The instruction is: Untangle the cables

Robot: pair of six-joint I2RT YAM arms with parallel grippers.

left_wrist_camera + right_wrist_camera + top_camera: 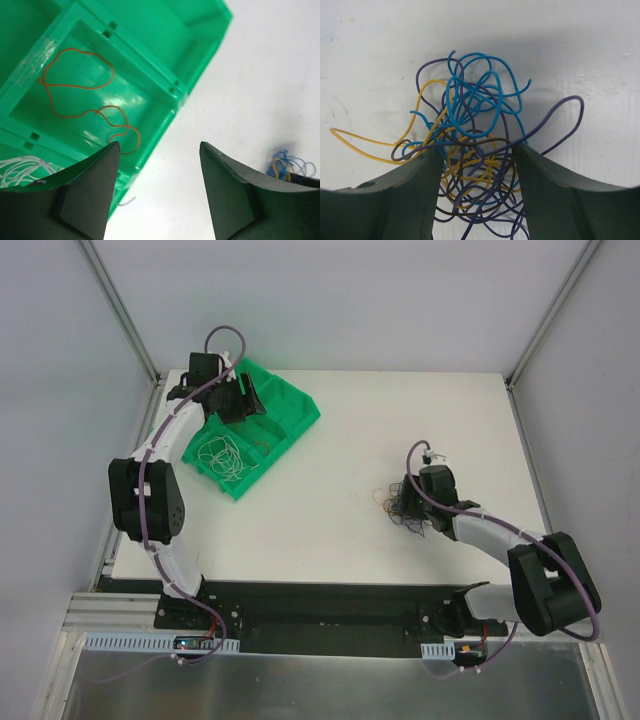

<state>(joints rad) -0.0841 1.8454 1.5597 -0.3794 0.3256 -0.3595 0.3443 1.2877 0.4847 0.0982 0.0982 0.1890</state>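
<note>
Tangle of cables point(470, 125) between parted right fingers point(385, 200), unclamped; left fingers point(80, 200) parted, empty, over orange cable point(80, 87).

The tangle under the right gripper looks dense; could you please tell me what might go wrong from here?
1. The right gripper has its open jaws astride several blue, purple and yellow strands of the tangle at once; closing here would probably grab a bundle and tighten knots.
2. A white wire end pokes out past the green bin beneath the open left gripper; it might snag and be dragged out.
</note>
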